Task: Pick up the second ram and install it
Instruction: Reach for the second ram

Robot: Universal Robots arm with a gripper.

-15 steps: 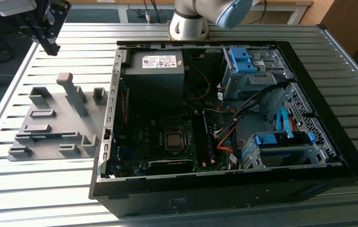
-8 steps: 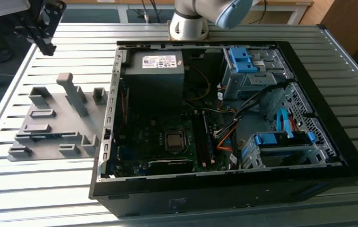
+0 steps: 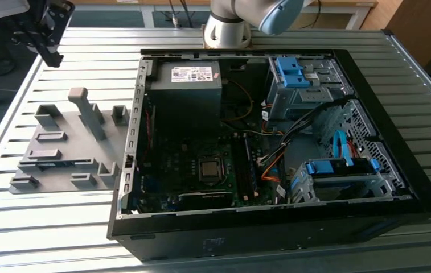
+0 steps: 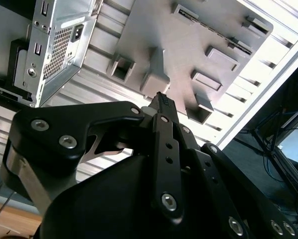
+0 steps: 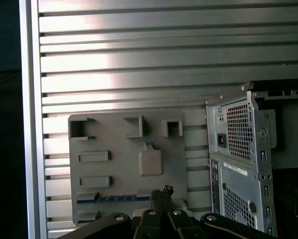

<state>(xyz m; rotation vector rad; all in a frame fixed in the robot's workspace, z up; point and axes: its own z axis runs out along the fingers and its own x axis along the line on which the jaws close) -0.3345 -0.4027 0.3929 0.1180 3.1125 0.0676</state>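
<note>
end effector [image 5: 162, 190]: clenched on nothing, high over the holder plate.
second ram [image 5: 114, 198]: in the long slot of the grey holder plate [image 5: 124, 164], at 9 o'clock from the computer case [image 3: 200, 242] in the exterior view.
handling: probably light, stiff, fragile; take the long edges, not the chips.

Grey, black and blue are showing against silver.
Shiny ribbed stripes are running across the bench [image 3: 71, 57]; the holder plate [image 3: 71, 142] is looking plain grey, the computer case [image 3: 276, 233] black with blue clips [image 3: 291, 71] and a dark green board [image 3: 165, 170], the gripper [image 5: 162, 191] black.
</note>
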